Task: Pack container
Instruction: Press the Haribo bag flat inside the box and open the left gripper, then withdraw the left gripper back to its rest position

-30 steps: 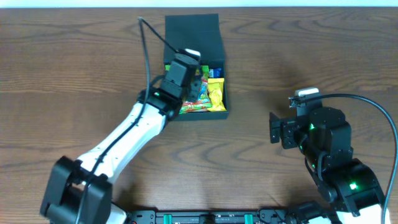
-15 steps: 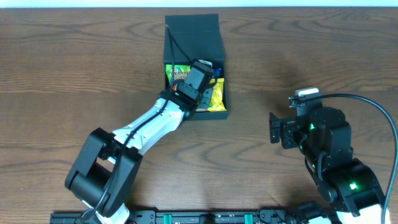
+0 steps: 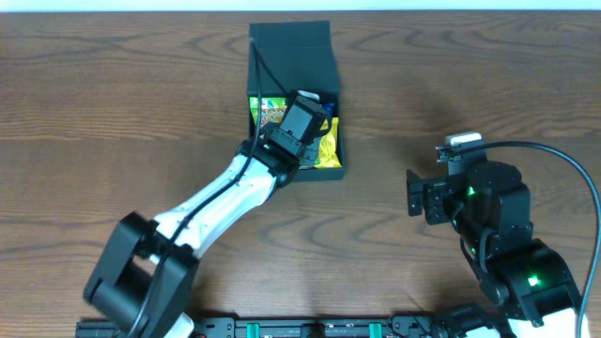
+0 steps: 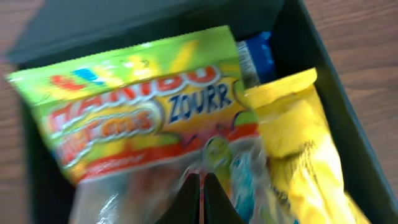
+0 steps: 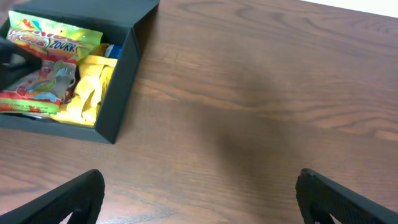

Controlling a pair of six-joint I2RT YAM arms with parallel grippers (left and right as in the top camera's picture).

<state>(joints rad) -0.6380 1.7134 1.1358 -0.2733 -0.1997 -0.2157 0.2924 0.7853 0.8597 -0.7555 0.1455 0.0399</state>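
Left jaws inside container [image 3: 291,52], pinching gummy bag [image 4: 143,118].

You have a green Haribo bag [image 4: 143,106] lying left of a yellow packet [image 4: 298,143], the two touching. A blue packet [image 4: 258,56] peeks out at the far edge between them, and dark wood-grain table [image 5: 280,93] lies all around.

Dark-brown wood-grain table [image 3: 488,75]. Carries one thing directly: square dark container [image 3: 291,47], far side, slightly left of centre, flap lid open toward far edge.
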